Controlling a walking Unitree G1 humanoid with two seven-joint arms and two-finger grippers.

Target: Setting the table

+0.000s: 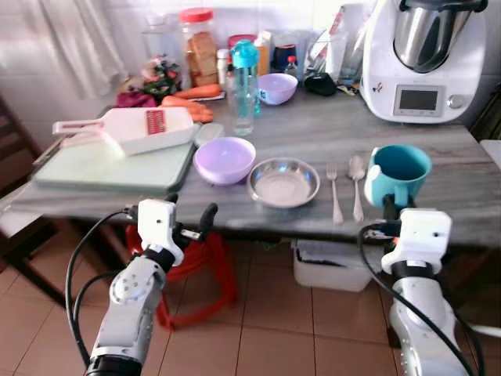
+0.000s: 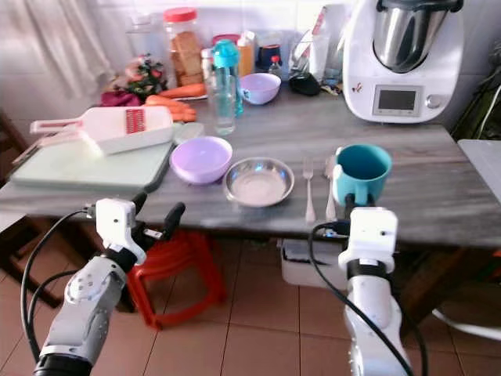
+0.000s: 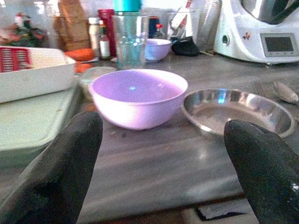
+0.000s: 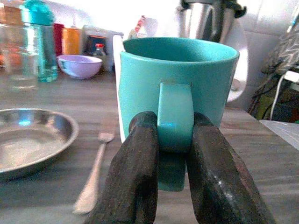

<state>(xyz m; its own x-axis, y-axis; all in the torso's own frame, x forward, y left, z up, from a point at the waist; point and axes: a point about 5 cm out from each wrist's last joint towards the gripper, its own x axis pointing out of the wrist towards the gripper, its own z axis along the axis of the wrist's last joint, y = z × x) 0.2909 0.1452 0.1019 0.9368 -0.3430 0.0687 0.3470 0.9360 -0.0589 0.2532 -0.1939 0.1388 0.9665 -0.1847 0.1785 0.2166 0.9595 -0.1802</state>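
A teal mug (image 1: 399, 174) is held up above the grey table (image 1: 313, 137) near its front right. My right gripper (image 4: 173, 140) is shut on the mug's handle (image 4: 174, 116), one finger on each side. Left of the mug lie a spoon (image 1: 357, 184) and a fork (image 1: 334, 190), then a steel plate (image 1: 283, 182) and a lilac bowl (image 1: 225, 159). My left gripper (image 1: 190, 215) hovers open at the table's front edge, just short of the lilac bowl (image 3: 138, 96) and steel plate (image 3: 238, 111).
A green cutting board (image 1: 109, 166) with a white slicer (image 1: 137, 128) lies at the left. Behind are a teal-capped bottle (image 1: 244, 77), a second lilac bowl (image 1: 277, 88), jars, carrots and a white kitchen machine (image 1: 427, 59). A red stool (image 1: 205, 270) stands under the table.
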